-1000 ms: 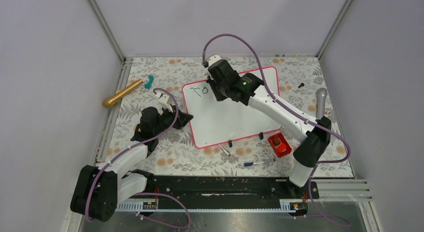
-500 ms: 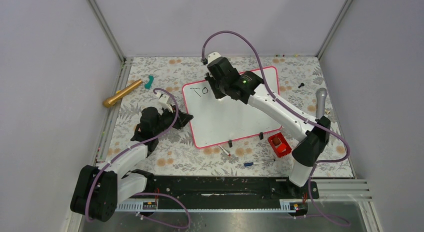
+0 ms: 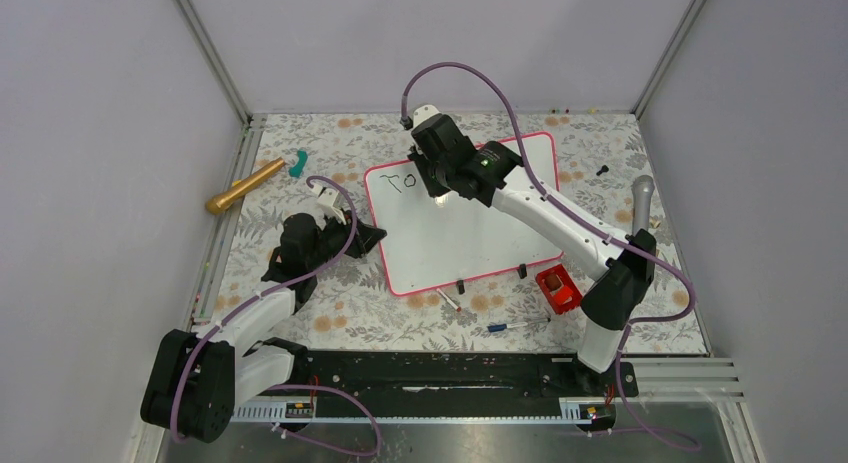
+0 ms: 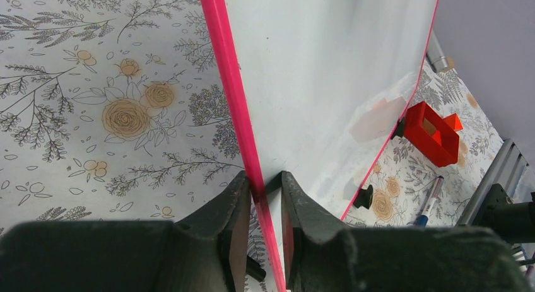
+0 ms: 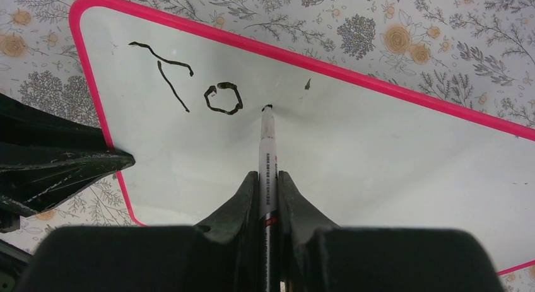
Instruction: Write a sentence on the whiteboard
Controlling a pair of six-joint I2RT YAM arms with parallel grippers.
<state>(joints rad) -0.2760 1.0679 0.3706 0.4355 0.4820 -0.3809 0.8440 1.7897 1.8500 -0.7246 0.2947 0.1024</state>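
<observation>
**Two Letters on the Whiteboard**

One whiteboard (image 3: 470, 238) is propped at a slant on the floral table (image 3: 330, 313), with two black clips (image 3: 460, 286) on its near edge. The left gripper (image 4: 264, 185) clamps its pink frame. The right gripper (image 5: 268, 178) pinches one marker (image 5: 267, 137), tip on the board beside the sentence (image 5: 175, 90), which shows two letters, "To". Two pens (image 3: 510, 326) lie near one red box (image 3: 558, 288), contents unclear.

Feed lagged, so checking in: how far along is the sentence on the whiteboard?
Done: black handwritten letters reading "To" near a corner of the pink-framed glossy white whiteboard. In hand: the right gripper is shut on a white-barrelled marker, tip on the board past the "o"; the left gripper clamps the board's pink edge. To do: the rest of the sentence; most of the board is blank.
</observation>
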